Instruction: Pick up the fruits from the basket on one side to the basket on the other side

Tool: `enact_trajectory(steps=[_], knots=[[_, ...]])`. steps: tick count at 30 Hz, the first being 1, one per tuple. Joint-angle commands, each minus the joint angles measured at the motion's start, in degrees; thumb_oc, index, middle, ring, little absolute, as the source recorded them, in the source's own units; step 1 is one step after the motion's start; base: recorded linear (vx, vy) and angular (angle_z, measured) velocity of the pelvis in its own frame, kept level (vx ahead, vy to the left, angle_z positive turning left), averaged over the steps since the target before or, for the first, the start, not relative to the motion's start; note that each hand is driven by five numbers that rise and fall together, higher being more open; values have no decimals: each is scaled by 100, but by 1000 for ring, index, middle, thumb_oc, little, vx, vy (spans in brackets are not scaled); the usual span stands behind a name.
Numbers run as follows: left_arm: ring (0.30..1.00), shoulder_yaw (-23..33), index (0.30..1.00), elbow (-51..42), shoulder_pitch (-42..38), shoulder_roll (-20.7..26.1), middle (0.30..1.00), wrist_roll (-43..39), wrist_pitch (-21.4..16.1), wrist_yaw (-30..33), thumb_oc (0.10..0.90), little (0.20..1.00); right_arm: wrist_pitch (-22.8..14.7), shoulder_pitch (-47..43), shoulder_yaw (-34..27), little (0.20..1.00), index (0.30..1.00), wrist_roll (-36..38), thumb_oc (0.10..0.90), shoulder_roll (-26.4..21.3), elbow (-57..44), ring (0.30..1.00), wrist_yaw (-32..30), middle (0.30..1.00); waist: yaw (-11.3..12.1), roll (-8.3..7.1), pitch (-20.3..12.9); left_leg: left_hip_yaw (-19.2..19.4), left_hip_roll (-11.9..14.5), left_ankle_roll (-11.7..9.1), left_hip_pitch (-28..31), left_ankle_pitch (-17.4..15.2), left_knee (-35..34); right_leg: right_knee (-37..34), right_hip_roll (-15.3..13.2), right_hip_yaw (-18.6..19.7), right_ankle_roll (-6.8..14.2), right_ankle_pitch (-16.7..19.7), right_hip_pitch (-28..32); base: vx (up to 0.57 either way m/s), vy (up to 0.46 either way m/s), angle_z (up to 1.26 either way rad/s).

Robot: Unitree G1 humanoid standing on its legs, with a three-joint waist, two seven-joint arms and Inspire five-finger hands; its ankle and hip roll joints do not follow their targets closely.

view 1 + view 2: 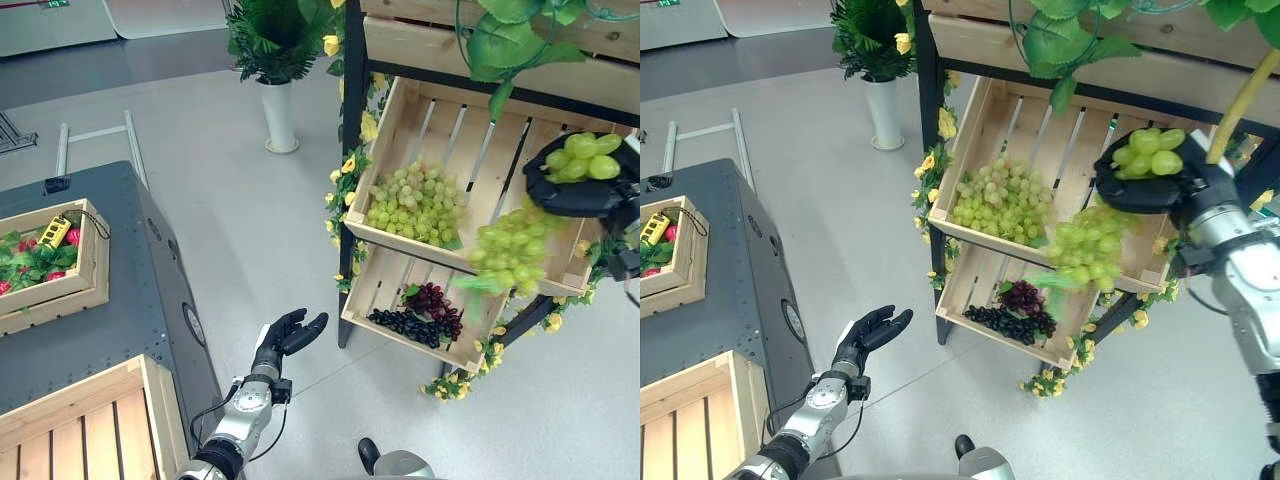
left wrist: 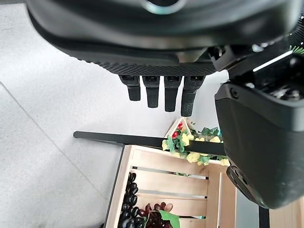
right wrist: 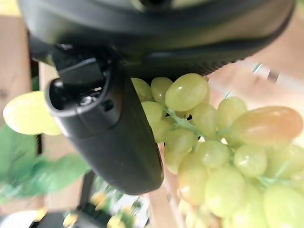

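The robot's right hand (image 1: 1145,190) is curled around a bunch of green grapes (image 1: 1148,153), holding it up at the right end of the upper crate (image 1: 975,125) on a wooden fruit stand (image 1: 965,45). Part of the bunch sits on top of the palm while a longer cluster (image 1: 1085,245) hangs below the hand, over the crate's near right corner. In the right wrist view the thumb (image 3: 111,137) presses against the grapes (image 3: 209,147), with thin green stems visible between the berries.

A second pile of green grapes (image 1: 1002,203) lies loose at the left end of the same crate. Below it, the lower crate (image 1: 970,285) holds dark grapes (image 1: 1012,312). Yellow flowers (image 1: 345,165) and leaves trim the stand's black frame.

The left hand (image 1: 285,335) hovers low over the grey floor, well apart from the stand, fingers relaxed and holding nothing. To the far left, a dark cabinet (image 1: 140,280) carries a crate of red fruit and leaves (image 1: 45,262), with a bare slatted crate (image 1: 90,425) nearer the robot.

The grapes look light but awkward: a soft, floppy cluster whose berries are smooth, easily crushed and apt to drop off. The safest hold is probably under the bulk with the main stem caught among the fingers, squeezing gently, since the dangling part may swing or tear away during the carry.
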Motion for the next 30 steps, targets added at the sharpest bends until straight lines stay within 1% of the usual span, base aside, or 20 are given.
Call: enact_trajectory(steps=[1,2,3,4,6,9,11,12,13,14,15,16,18,20,21,22,23,26,29,30], knots=[[900,-267,900,81,-483,233,900,72,-378,-97,800,900,-1172,-1552,-451,300,300,-238,400,-500,497,300,-481,300,350,-153,-507,-278,-50,143,310,-1087,203,14,214,-316,63,-364,281,0,0,0],[900,-270,900,82,-484,235,900,71,-377,-101,800,900,-1207,-1586,-414,300,300,-273,400,-524,534,300,-485,300,355,-154,-510,-281,-51,143,310,-1084,200,13,213,-324,62,-364,282,0,0,0],[900,-294,900,93,-476,249,900,82,-381,-107,800,900,-1406,-1740,-244,300,300,-576,400,-647,661,300,-628,300,404,-171,-525,-319,-56,147,308,-1072,189,10,211,-361,59,-371,288,0,0,0],[900,-293,900,102,-472,252,900,77,-385,-118,800,900,-1484,-1828,-155,300,300,-722,400,-689,701,300,-697,300,414,-171,-532,-329,-56,147,306,-1069,189,10,209,-375,61,-374,291,0,0,0],[900,-306,900,117,-475,257,900,86,-380,-140,800,900,-1752,-2030,55,300,300,-1392,400,-816,826,300,-1009,300,462,-184,-550,-356,-57,146,300,-1061,180,10,198,-424,63,-389,301,0,0,0],[900,-329,900,108,-463,257,900,102,-372,-136,800,900,-1886,-2225,296,300,300,-1885,400,-930,912,300,-1330,300,517,-193,-554,-404,-60,149,298,-1044,156,10,193,-480,66,-394,309,1,-7,1],[900,-369,900,91,-469,267,900,89,-363,-131,800,900,-2011,-2466,597,300,300,-2654,400,-1035,1026,300,-1811,300,592,-214,-543,-455,-59,151,284,-1038,152,10,183,-537,67,-412,319,-31,-39,4],[900,-362,900,86,-469,271,900,87,-362,-132,800,900,-2072,-2589,741,300,300,-2916,400,-1052,1072,300,-1974,300,625,-255,-537,-396,-62,147,236,-924,150,10,180,-541,26,-342,270,0,0,0],[900,-375,900,82,-460,267,900,88,-361,-137,800,900,-2103,-2626,809,300,300,-3119,400,-1082,1090,300,-2075,300,633,-220,-546,-475,-60,151,274,-1022,142,10,178,-570,65,-415,317,-61,-56,4],[900,-357,900,80,-445,262,900,110,-378,-134,800,900,-2090,-2744,960,300,300,-3327,400,-1104,1073,300,-2228,300,667,-259,-546,-425,-65,150,226,-911,137,10,173,-575,24,-352,269,-4,-9,4],[900,-354,900,76,-443,257,900,118,-372,-135,800,900,-2084,-2772,999,300,300,-3356,400,-1112,1068,300,-2268,300,673,-261,-544,-431,-66,151,226,-910,135,10,171,-582,23,-355,272,-56,-51,3],[900,-342,900,78,-426,254,900,131,-372,-150,800,900,-2114,-2960,1247,300,300,-3944,400,-1156,1062,300,-2602,300,725,-271,-545,-466,-71,149,224,-902,128,10,163,-625,22,-366,286,0,0,0],[900,-343,900,78,-423,249,900,140,-360,-160,800,900,-2097,-3100,1436,300,300,-4433,400,-1182,1070,300,-2859,300,757,-272,-549,-492,-73,147,221,-895,117,10,156,-653,24,-373,292,0,-2,3],[900,-335,900,97,-402,241,900,159,-362,-192,800,900,-2004,-3304,1755,300,300,-5203,400,-1265,1112,300,-3125,300,812,-281,-556,-536,-77,149,211,-890,112,10,144,-711,28,-382,301,0,-7,17],[900,-328,900,108,-402,236,900,156,-365,-199,800,900,-1959,-3367,1859,300,300,-5422,400,-1287,1132,300,-3160,300,820,-283,-561,-548,-80,149,201,-889,114,10,141,-724,30,-382,300,-6,-13,17],[900,-301,900,113,-407,232,900,157,-340,-211,800,900,-1896,-3415,2040,300,300,-5963,400,-1352,1171,300,-3171,300,854,-305,-567,-566,-82,149,185,-884,113,10,135,-746,32,-384,297,-8,-11,8],[900,-291,900,111,-404,227,900,155,-337,-210,800,900,-1900,-3455,2093,300,300,-5994,400,-1354,1183,300,-3174,300,849,-300,-570,-569,-82,150,182,-883,114,10,135,-749,32,-384,295,-18,-13,4],[900,-209,900,176,-407,200,900,153,-351,-241,800,900,-1752,-3529,2586,300,300,-6731,400,-1434,1284,300,-2913,300,888,-326,-581,-583,-78,153,153,-861,98,10,124,-797,34,-389,277,-18,-7,3],[900,-178,900,209,-416,213,900,123,-355,-277,800,900,-1659,-3475,2792,300,300,-6951,400,-1407,1366,300,-2706,300,910,-333,-576,-592,-76,155,139,-853,97,10,117,-822,37,-391,271,-22,-7,1],[900,-171,900,209,-437,218,900,116,-329,-273,800,900,-1570,-3429,2886,300,300,-7017,400,-1357,1418,300,-2519,300,925,-339,-566,-592,-75,160,136,-853,104,10,110,-840,36,-392,276,-34,-9,3]])
